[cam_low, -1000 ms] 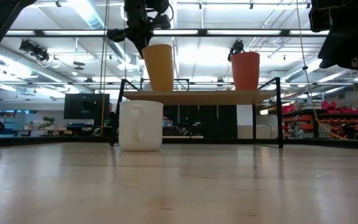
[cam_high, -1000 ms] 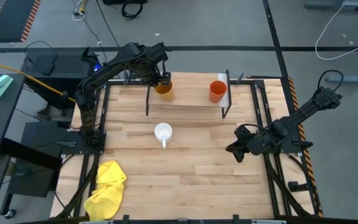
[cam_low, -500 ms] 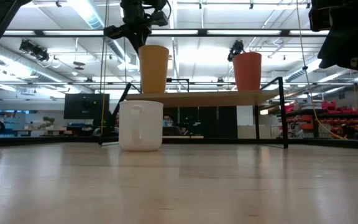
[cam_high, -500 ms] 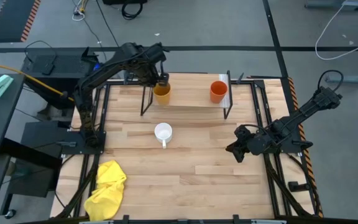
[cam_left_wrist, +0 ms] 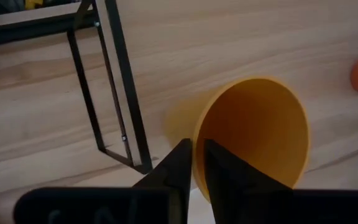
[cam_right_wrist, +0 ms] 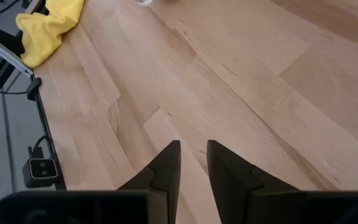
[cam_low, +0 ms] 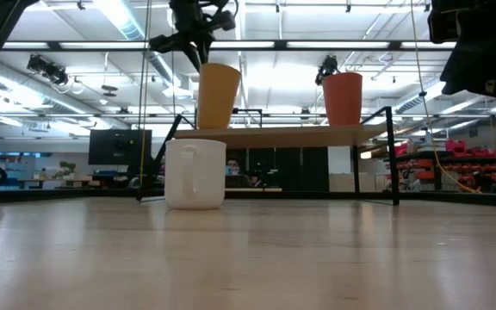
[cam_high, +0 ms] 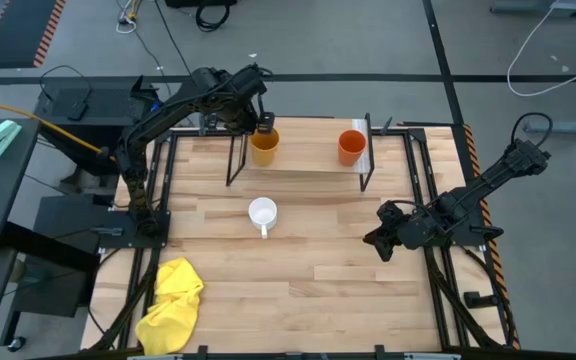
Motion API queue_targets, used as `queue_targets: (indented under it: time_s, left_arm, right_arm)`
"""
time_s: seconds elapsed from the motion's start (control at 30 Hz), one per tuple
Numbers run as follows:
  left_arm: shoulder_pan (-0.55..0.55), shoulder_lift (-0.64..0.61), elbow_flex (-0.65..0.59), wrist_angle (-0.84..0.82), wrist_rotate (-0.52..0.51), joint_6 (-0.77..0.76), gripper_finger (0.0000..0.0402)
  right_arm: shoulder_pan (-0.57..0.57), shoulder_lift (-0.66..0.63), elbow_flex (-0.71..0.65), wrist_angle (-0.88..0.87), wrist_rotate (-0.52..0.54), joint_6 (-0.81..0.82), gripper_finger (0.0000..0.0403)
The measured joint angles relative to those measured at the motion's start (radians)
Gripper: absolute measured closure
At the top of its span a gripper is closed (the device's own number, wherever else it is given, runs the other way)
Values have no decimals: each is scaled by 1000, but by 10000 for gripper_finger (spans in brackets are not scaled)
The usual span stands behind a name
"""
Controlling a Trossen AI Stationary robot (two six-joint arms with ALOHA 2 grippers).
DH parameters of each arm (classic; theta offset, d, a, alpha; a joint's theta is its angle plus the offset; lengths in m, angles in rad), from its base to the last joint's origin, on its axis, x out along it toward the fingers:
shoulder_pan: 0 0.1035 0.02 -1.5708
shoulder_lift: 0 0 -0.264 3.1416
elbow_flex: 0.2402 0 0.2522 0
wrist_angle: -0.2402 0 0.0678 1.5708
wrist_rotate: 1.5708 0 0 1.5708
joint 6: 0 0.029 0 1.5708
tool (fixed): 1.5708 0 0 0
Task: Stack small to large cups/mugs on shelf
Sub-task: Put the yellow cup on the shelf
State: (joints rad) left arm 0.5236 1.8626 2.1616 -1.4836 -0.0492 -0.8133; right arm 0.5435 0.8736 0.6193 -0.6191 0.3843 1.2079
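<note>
Yellow-orange cup (cam_high: 264,146) gripped at its rim by the left gripper (cam_high: 261,125), fingers (cam_left_wrist: 178,163) closed to a thin slit across the cup's wall, one inside the mouth and one outside. Cup hanging directly below the gripper, at the left end of the shelf (cam_high: 308,156). Tilted in the low view (cam_low: 217,96), its top leaning toward the right of that picture, base right at the board's level; whether touching the board or just clear of it, cannot tell. Seen from the left wrist as an open mouth (cam_left_wrist: 253,137) facing the camera, with the shelf's black legs beside it and the light wood behind.

Red-orange cup (cam_high: 350,147) upright on the shelf's right end, just beside the pale strip, well apart from the yellow-orange cup; also upright in the low view (cam_low: 344,98).

White mug (cam_high: 262,213) on the tabletop (cam_high: 308,270) in front of the shelf, handle toward the near edge, well apart from either gripper; in the low view (cam_low: 195,173) standing below the held cup.

Right gripper (cam_high: 379,240) poised over the table's right side, holding nothing, its fingers (cam_right_wrist: 166,165) close together with a narrow gap. Yellow cloth (cam_high: 172,303) bunched at the near left corner.
</note>
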Motion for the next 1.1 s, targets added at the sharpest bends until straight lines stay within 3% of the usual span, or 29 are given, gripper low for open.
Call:
queue_targets:
  time_s: [0.8,1.1]
  left_arm:
    - [7,-13,2,4,17,14,322]
    - [7,-18,79,-9,19,14,305]
  right_arm:
    - [0,0,0,0,0,0,316]
    - [0,0,0,0,0,0,316]
